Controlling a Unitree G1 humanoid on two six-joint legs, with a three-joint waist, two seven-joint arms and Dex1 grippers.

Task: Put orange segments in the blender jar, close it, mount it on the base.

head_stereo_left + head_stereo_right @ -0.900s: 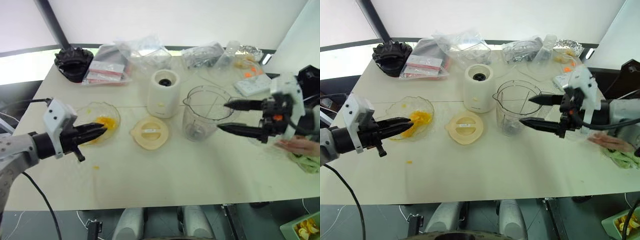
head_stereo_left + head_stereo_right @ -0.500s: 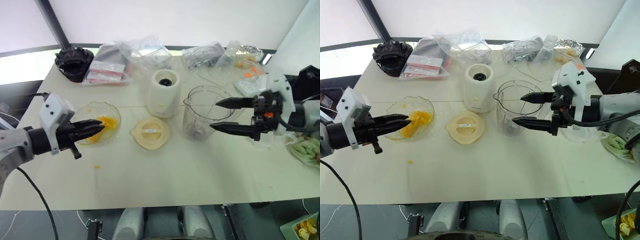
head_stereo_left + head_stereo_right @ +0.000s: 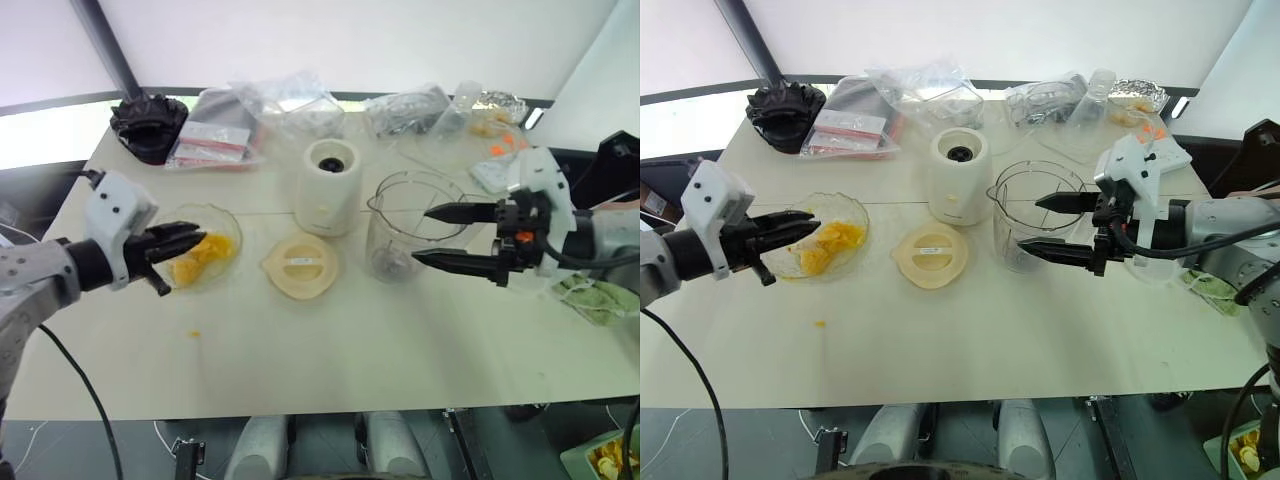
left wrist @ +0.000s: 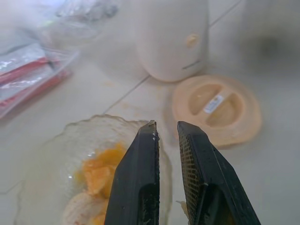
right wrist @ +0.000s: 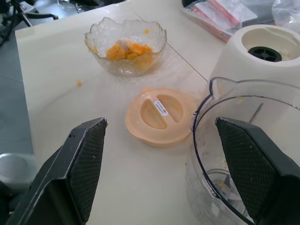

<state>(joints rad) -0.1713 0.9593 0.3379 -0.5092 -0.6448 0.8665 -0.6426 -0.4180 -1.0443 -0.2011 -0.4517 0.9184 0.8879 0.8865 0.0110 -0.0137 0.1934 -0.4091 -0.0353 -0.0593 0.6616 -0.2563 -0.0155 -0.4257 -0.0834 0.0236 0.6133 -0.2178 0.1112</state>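
Your left gripper (image 3: 810, 226) hovers over the near rim of the scalloped glass dish (image 3: 854, 213), its two black fingers (image 4: 140, 187) drawn nearly together with a thin gap between them and nothing caught there. The orange segments (image 3: 830, 243) lie heaped inside that dish, just beyond the fingertips; one stray orange scrap (image 3: 819, 323) sits on the cream table (image 3: 970, 340) in front of the dish.

Your right gripper (image 3: 1028, 222) is spread wide and empty, its fingers reaching in from the right and bracketing the near side of the blender jar (image 3: 1015, 225); you cannot tell whether either fingertip touches the plastic. The jar stands upright and open at the table's middle, with the blades visible at its bottom.

The base (image 3: 958, 176) stands just beside the jar on its left, dark socket facing up. The flat round lid (image 3: 930, 256) lies on the table between dish and jar, in front of the base. Clear bags (image 3: 920, 95) crowd the far edge.
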